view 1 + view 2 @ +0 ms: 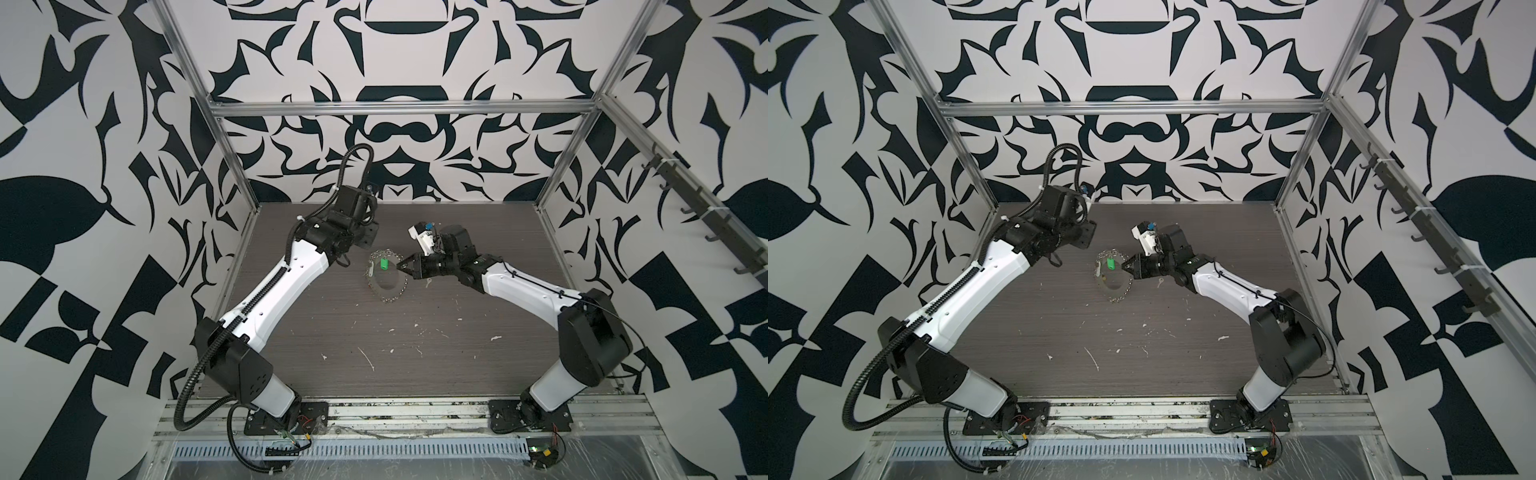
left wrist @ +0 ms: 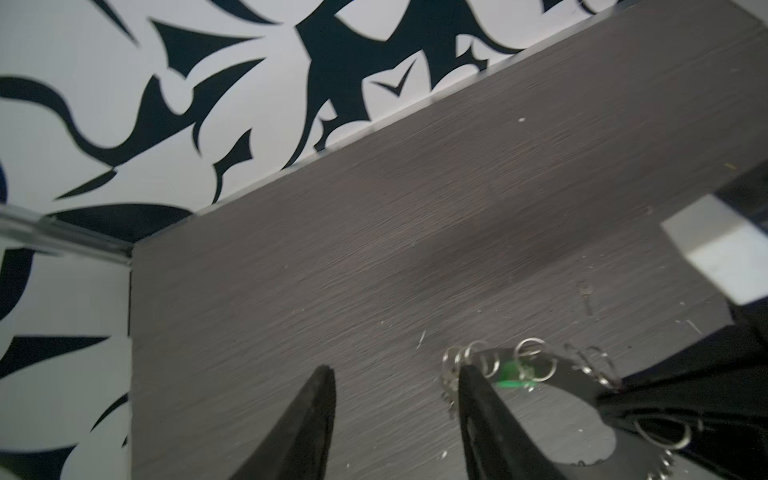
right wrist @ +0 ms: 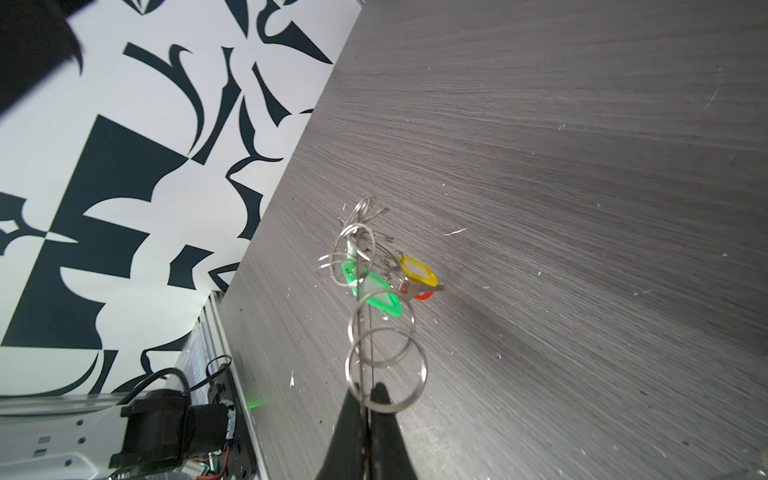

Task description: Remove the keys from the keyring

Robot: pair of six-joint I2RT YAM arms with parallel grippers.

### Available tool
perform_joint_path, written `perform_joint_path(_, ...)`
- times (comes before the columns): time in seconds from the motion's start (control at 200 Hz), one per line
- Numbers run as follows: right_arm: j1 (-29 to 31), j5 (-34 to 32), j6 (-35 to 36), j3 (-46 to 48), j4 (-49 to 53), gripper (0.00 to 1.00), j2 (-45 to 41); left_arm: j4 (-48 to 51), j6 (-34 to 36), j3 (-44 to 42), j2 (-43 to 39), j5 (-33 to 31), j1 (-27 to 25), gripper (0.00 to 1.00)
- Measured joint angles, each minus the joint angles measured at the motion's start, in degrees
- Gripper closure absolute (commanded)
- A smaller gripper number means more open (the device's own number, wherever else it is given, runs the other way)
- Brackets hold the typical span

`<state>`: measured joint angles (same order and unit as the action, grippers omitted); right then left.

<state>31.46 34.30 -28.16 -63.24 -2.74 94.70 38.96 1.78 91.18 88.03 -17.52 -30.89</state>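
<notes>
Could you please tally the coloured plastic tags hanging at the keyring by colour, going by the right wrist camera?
Green tag: 1
Yellow tag: 1
Red-orange tag, partly hidden: 1
Total: 3 tags, bunched among the wire loops at the keyring.

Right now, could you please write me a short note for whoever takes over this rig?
Right tool: shut on the keyring's rim, holding it tilted.
Left tool: open and empty, one finger beside the keyring.
Keys: those with the green tag, yellow tag and red-orange tag hang from the keyring.
Done: what looks like one small key lies loose on the table.
Left: free the tagged keys.
</notes>
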Motion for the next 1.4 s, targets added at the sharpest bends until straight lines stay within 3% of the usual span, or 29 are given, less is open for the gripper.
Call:
perform_joint_path(0.27,-0.6,0.9,-4.4,2.3,-8.9,1.0,7.6,-6.0,-3.6,-12.2,-8.6,3.4,3.5,0.48)
perform_joint_path(0.665,-4.4,4.1,-10.9,-0.4,-19.4,1.0,18.7,-11.9,-5.3,-18.7,-13.5,8.4,3.5,0.48)
perform_joint_path(1.04,-6.4,5.5,-9.4,-6.8,-18.4,1.0,25.2,-10.6,-9.2,-20.1,-13.6,11.6,3.5,0.46)
perform_joint_path(1.4,-6.4,5.5,-4.0,-12.3,-10.4,0.98,26.6,-9.7,-9.7,-25.1,-16.8,13.4,3.6,0.47)
